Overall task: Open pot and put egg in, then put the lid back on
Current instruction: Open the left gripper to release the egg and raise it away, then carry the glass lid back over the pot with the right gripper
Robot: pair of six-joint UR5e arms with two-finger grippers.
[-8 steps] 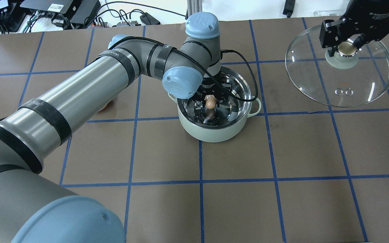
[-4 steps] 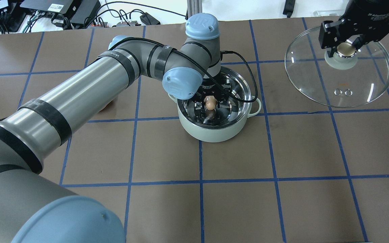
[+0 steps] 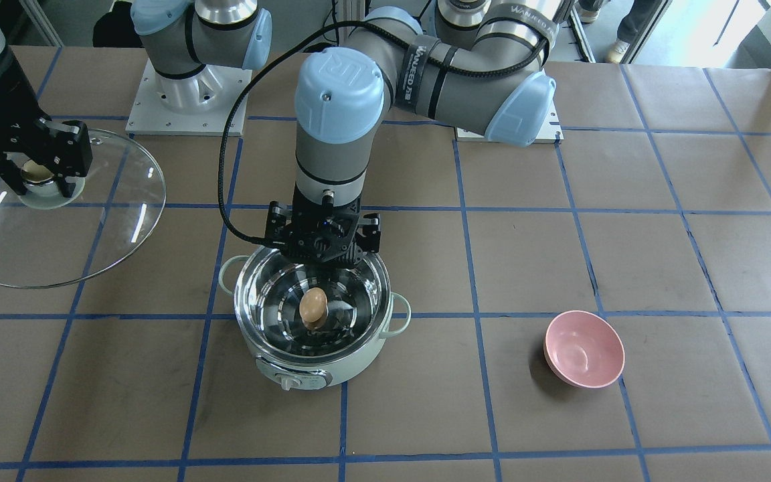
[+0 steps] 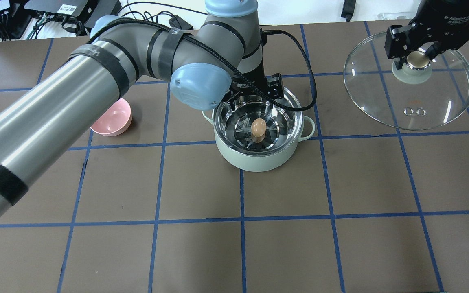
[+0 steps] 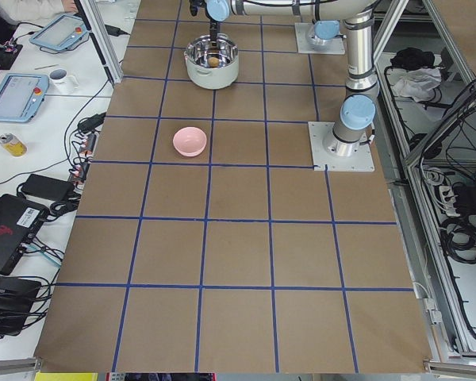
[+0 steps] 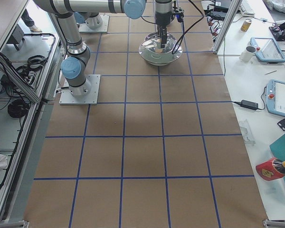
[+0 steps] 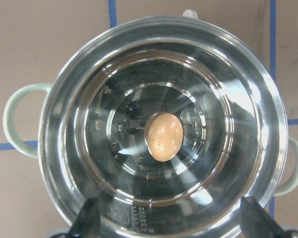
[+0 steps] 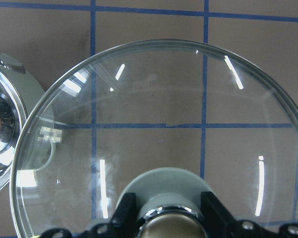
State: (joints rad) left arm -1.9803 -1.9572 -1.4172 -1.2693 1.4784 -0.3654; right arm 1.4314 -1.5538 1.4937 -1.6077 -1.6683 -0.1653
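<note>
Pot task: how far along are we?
Done: the pot is open and the egg lies on its steel floor; the left end effector hangs open and empty above the rim. In hand: the right end effector is shut on the lid, held off to the side. Left: set the lid back on the pot.

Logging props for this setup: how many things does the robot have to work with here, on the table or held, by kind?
pot: 1
egg: 1
lid: 1
bowl: 1
Total: 4
</note>
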